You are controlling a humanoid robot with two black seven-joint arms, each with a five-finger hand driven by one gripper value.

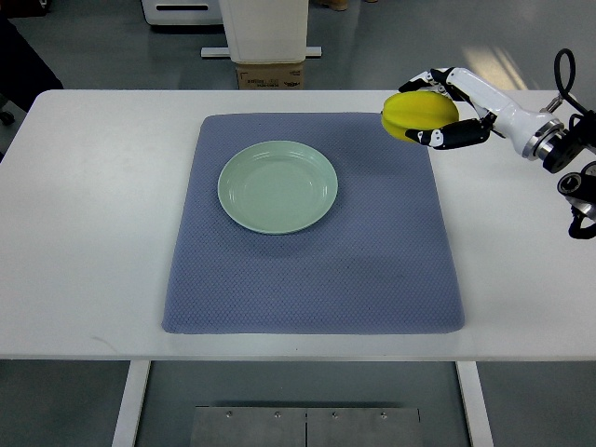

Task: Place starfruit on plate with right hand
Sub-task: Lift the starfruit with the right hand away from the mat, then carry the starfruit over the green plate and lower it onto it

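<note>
Right hand (pixel 445 114): reaching in from three o'clock, fingers wrapped round the starfruit (pixel 419 115), held above the mat's upper right corner.
Starfruit: yellow, well apart from the plate, off at its two o'clock.
Plate (pixel 277 186): pale green, bare, sitting on the mat's upper half.
Mat (pixel 317 261): blue-grey, spread flat across the white table (pixel 84 233).

Bright, even overhead light, sharp focus throughout, with soft faint shadows on the mat (pixel 372 279) and mild glare on the white table (pixel 84 233).
</note>
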